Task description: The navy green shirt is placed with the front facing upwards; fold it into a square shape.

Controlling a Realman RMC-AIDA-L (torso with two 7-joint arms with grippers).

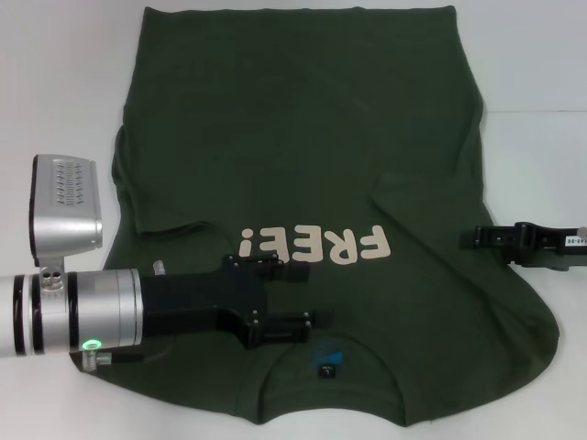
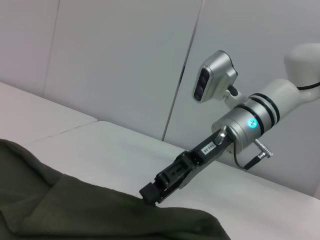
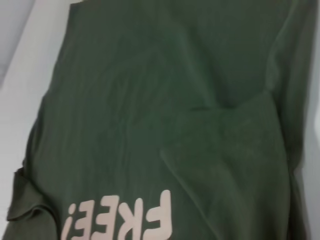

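Both sleeves folded inward on dark green shirt [image 1: 303, 156]; left gripper [image 1: 298, 295] parted over chest, right gripper [image 1: 470, 239] grip unclear at edge.

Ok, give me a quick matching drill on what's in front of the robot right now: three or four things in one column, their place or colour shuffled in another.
Things:
1. left gripper
2. right gripper
3. "FREE!" print
4. neck label

Descriptions:
A. cream, on the chest
B. at the shirt's right edge
C. over the shirt, between print and collar
D. blue and black, by the collar

Pairs: 1-C, 2-B, 3-A, 4-D
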